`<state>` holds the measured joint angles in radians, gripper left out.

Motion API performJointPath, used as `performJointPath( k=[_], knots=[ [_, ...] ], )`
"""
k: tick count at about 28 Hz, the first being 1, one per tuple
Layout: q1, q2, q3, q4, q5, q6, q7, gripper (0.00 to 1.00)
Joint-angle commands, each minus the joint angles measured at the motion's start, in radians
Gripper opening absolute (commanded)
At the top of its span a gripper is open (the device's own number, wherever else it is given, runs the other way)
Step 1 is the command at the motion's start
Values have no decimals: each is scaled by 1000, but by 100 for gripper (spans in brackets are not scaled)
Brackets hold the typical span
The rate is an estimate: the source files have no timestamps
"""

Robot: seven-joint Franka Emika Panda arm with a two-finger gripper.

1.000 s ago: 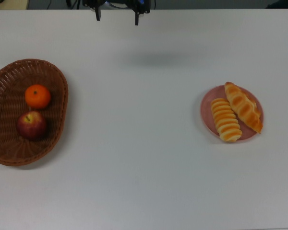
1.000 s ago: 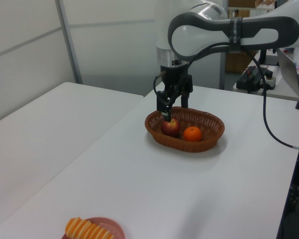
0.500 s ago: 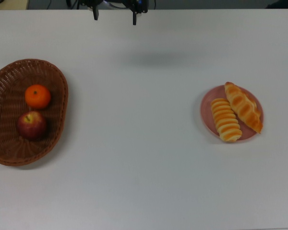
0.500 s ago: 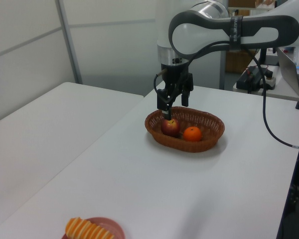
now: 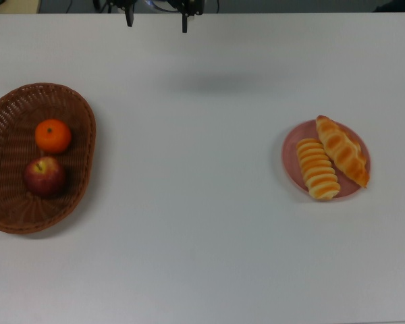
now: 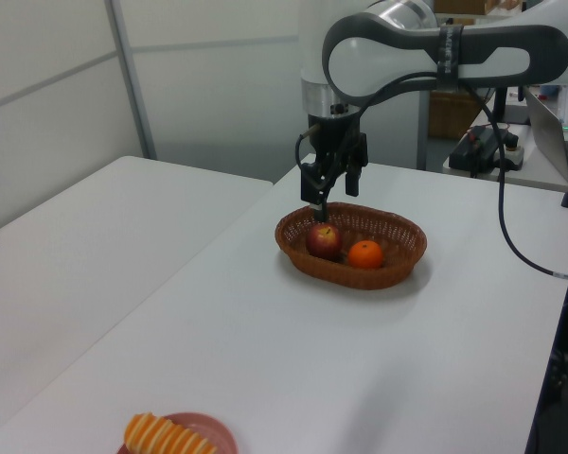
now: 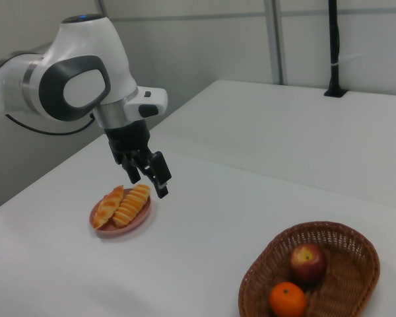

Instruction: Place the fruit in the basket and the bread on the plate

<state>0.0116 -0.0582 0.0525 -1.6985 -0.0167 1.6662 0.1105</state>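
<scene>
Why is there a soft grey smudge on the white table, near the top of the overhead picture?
In the top view, that smudge is most likely the shadow of the arm above the table; its gripper shows just at the upper edge. In the left view the basket casts only a faint shadow, so the light seems diffuse.

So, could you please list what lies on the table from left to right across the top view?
Basket, holding the apple and mandarin → bare table → pink plate → spiral roll → braided loaf.
</scene>
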Motion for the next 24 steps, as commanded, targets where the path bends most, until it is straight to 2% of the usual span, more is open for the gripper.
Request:
performJointPath(
  k=[1,24],
  knots=[
    [-9,-3,-2,16,-11,-28,-87,100],
    [-10,20,-2,36,-14,-25,-175,100]
  ],
)
